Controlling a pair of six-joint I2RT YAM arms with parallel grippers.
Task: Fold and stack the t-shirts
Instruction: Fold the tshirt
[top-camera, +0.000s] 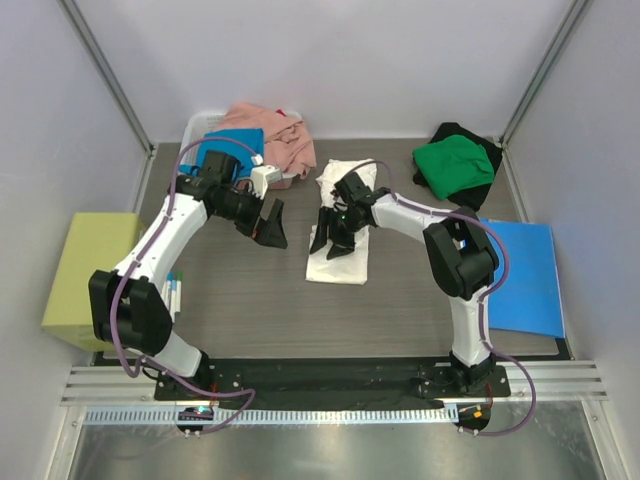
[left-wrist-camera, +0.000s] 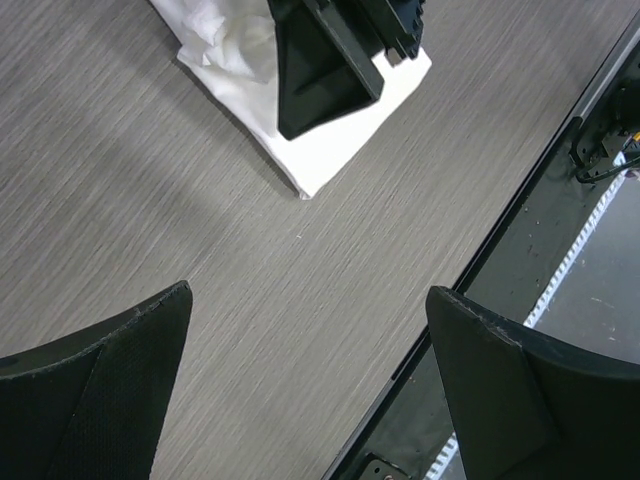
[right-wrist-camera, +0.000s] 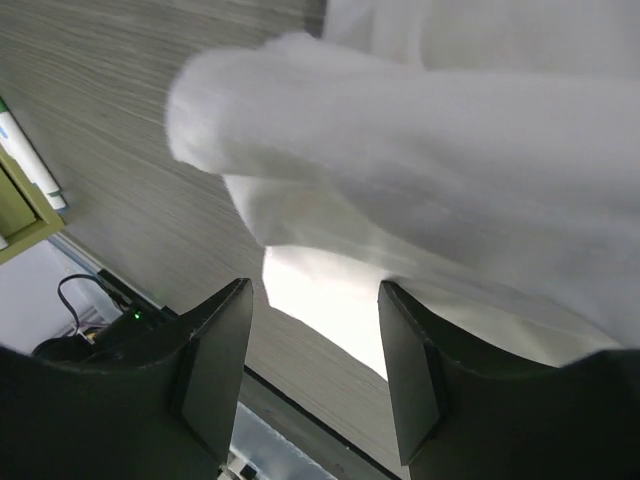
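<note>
Here: fold step on white t-shirt (top-camera: 338, 265), mid-table, part-folded, upper end bunched. Right gripper (top-camera: 335, 238) directly over its middle, jaws apart, nothing seen pinched. Left gripper (top-camera: 272, 228) just left of shirt, spread wide, empty. Next, prob.: pinch an edge, fold over, then stack w/ green t-shirt (top-camera: 455, 165).

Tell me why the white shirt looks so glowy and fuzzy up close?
Right wrist view: the shirt sits very near the lens, so it looks soft and washed out, with a glaring patch low down. Left wrist view: the table grain is sharp, crossed by a soft shadow band. Top view: light is even, and the metal strip at the bottom shines.
</note>
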